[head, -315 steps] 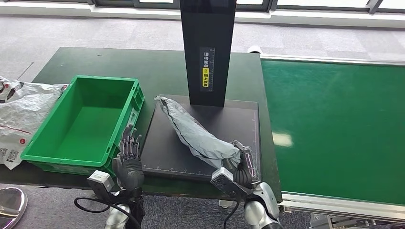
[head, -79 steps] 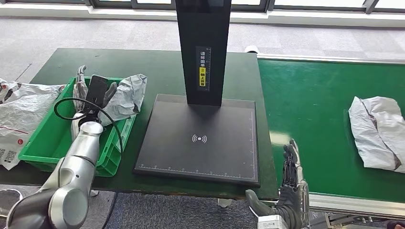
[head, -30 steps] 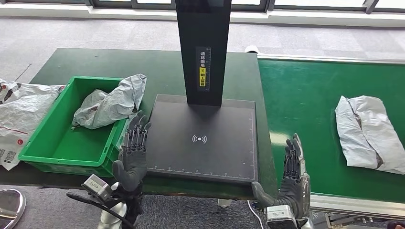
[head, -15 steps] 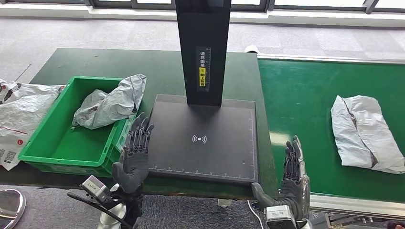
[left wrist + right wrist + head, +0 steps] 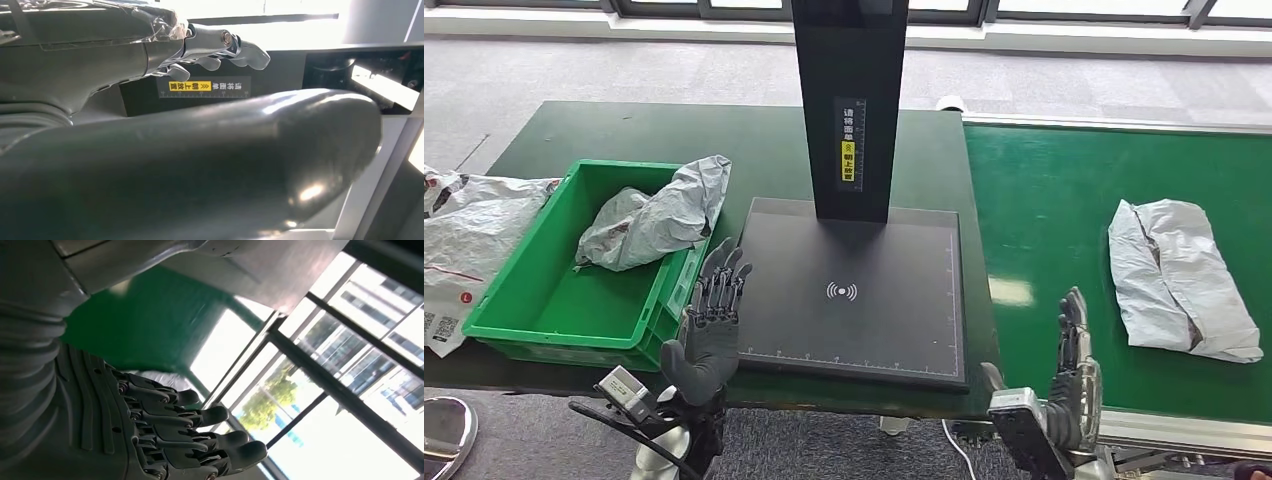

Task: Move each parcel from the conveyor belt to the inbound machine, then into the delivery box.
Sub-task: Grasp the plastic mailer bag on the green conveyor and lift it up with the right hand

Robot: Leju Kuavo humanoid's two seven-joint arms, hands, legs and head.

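Dark green felt covers the surface (image 5: 624, 125). At its left edge lie white printed mailer bags (image 5: 464, 240). Beside them, a green plastic crate (image 5: 544, 300) holds a crumpled grey poly parcel (image 5: 659, 215) draped over its right rim. The left robot hand (image 5: 709, 325) hovers open at the near left corner of the black scanner platform (image 5: 854, 290). The right robot hand (image 5: 1069, 385) is open at the near edge of the green conveyor belt (image 5: 1064, 200), where another grey poly parcel (image 5: 1179, 275) lies toward the right edge.

I lose the white bags (image 5: 464, 250) past the left edge; the scanner column (image 5: 849, 100) is cropped at top.
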